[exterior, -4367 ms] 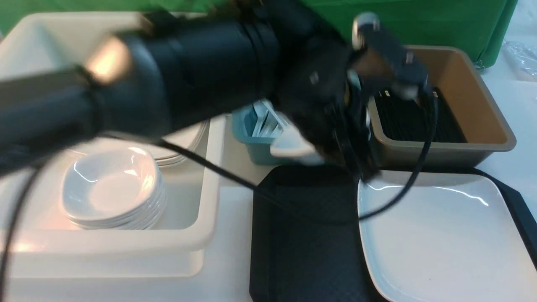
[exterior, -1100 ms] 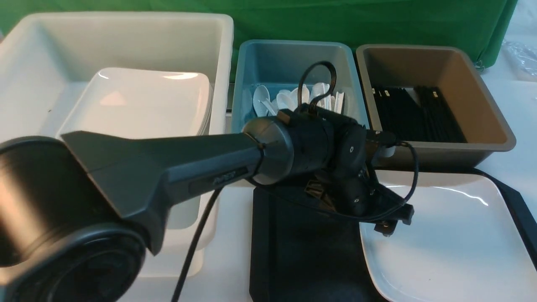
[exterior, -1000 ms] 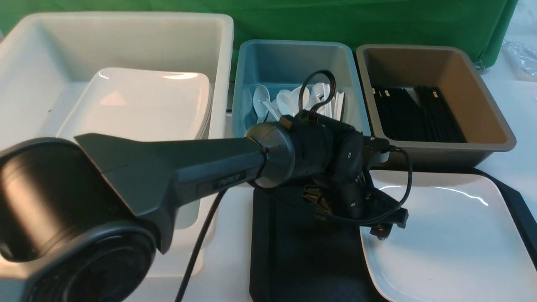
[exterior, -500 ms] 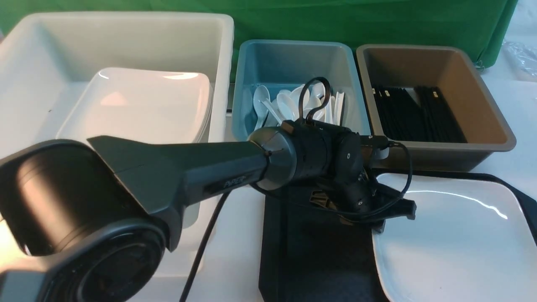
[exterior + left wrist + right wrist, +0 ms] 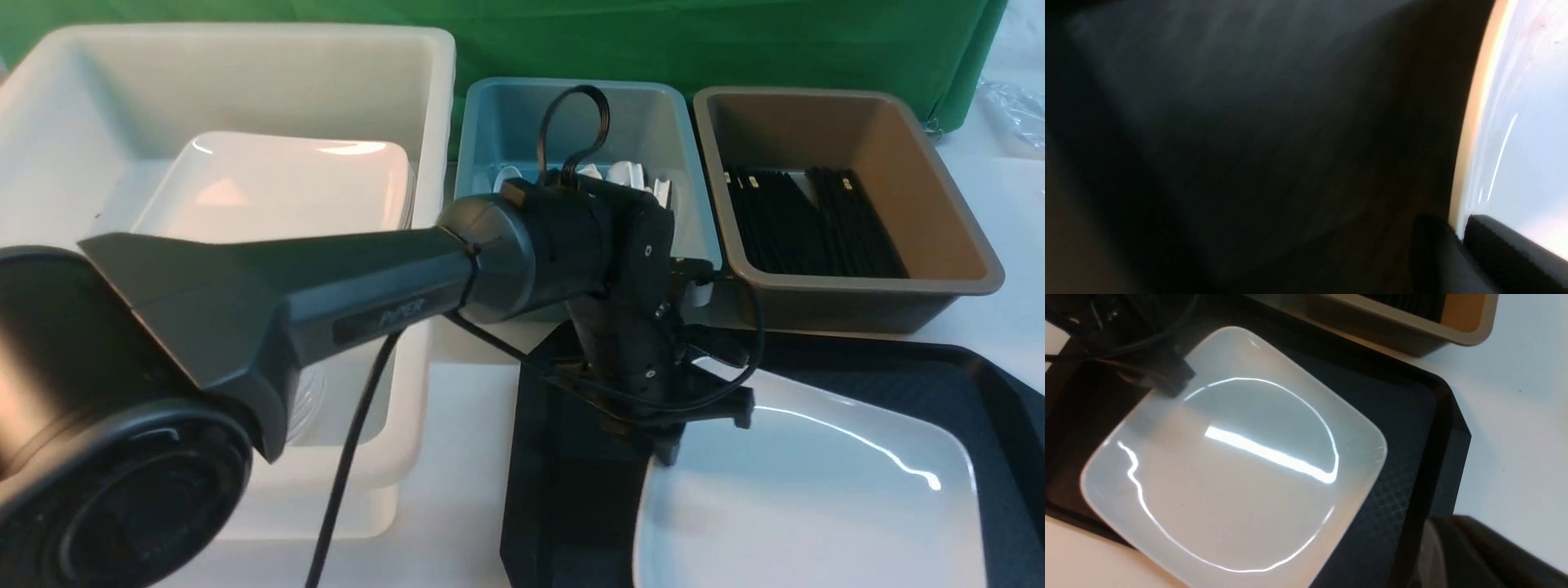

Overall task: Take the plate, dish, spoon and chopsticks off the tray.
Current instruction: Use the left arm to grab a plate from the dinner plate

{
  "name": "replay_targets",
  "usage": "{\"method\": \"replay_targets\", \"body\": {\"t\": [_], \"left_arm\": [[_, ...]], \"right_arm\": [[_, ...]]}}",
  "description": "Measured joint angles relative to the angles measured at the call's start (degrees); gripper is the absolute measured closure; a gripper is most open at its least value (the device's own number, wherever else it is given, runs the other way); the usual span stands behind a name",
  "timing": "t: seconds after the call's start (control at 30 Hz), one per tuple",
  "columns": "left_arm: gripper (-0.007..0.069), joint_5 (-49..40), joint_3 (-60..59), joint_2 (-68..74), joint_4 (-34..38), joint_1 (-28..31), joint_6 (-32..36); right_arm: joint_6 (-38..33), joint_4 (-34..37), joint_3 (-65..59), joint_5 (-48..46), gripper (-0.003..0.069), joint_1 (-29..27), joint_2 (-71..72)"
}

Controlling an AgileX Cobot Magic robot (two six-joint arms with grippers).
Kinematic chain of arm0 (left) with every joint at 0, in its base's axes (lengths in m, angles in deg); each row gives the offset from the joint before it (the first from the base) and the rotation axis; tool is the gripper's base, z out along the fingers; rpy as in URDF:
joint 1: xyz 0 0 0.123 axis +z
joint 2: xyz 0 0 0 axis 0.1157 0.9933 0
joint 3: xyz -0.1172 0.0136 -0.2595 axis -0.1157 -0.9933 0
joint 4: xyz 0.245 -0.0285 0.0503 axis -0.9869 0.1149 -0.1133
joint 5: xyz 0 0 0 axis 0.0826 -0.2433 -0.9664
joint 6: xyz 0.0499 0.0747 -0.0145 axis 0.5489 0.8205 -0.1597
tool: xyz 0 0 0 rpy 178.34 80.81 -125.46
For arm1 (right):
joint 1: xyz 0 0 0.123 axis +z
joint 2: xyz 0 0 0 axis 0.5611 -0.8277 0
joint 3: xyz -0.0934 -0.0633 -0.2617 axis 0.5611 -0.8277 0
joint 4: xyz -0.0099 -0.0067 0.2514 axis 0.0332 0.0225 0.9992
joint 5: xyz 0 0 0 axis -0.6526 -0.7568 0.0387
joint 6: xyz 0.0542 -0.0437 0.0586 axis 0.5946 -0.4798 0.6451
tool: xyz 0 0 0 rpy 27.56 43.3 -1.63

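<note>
The large white plate (image 5: 808, 498) lies partly on the black tray (image 5: 988, 384), its left edge inside the tray. My left gripper (image 5: 665, 447) is shut on the plate's far left corner. The left wrist view shows both fingers pinching the plate's (image 5: 1527, 122) thin rim at the left gripper (image 5: 1461, 230). In the right wrist view, the plate (image 5: 1233, 469) fills much of the tray (image 5: 1412, 416), with the left gripper (image 5: 1167, 381) on its corner. My right gripper (image 5: 1447, 526) is shut, high above the table. I see no dish, spoon or chopsticks on the tray.
A big white bin (image 5: 245, 49) at the back left holds stacked white plates (image 5: 277, 188). Behind the tray, a teal bin (image 5: 490, 131) holds white spoons and a brown bin (image 5: 963, 245) holds black sticks. My left arm spans the front left.
The left gripper closed on the plate's rim and pulled the plate to the left, its corner raised. The tray slid a little to the right.
</note>
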Motion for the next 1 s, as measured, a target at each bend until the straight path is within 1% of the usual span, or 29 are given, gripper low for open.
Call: {"method": "replay_targets", "body": {"t": [0.1, 0.27, 0.5, 0.6, 0.73, 0.9, 1.0], "left_arm": [[0.0578, -3.0, -0.2, -0.2, -1.9, 0.0, -2.0], [0.0578, -3.7, -1.2, -0.8, -2.3, 0.1, -4.5], [0.0578, -5.2, -1.4, -0.9, 0.9, 3.5, -4.7], [0.058, -5.4, -1.7, -1.8, -0.2, 4.7, -4.7], [0.0588, -5.5, -2.3, -4.8, -1.4, 4.9, -4.8], [0.06, -2.7, -8.2, -10.2, -0.8, 5.2, -4.9], [0.0601, 2.4, -13.6, -12.6, 2.7, 5.7, -4.9]], "right_arm": [[0.0, 0.0, 0.0, 0.1, 0.0636, 0.0, 0.0], [0.0, 0.0, 0.0, 0.1, 0.0636, 0.0, 0.0], [-0.4, 0.0, 0.0, 0.1, 0.0636, 0.0, 0.0], [-0.8, 0.0, 0.0, 0.1, 0.0636, 0.0, 0.0], [-0.9, 0.0, 0.0, 0.1, 0.0636, 0.0, 0.0], [-1.0, 0.0, 0.0, 0.1, 0.0636, 0.0, 0.0], [-1.0, 0.0, 0.0, 0.1, 0.0636, 0.0, 0.0]]}}
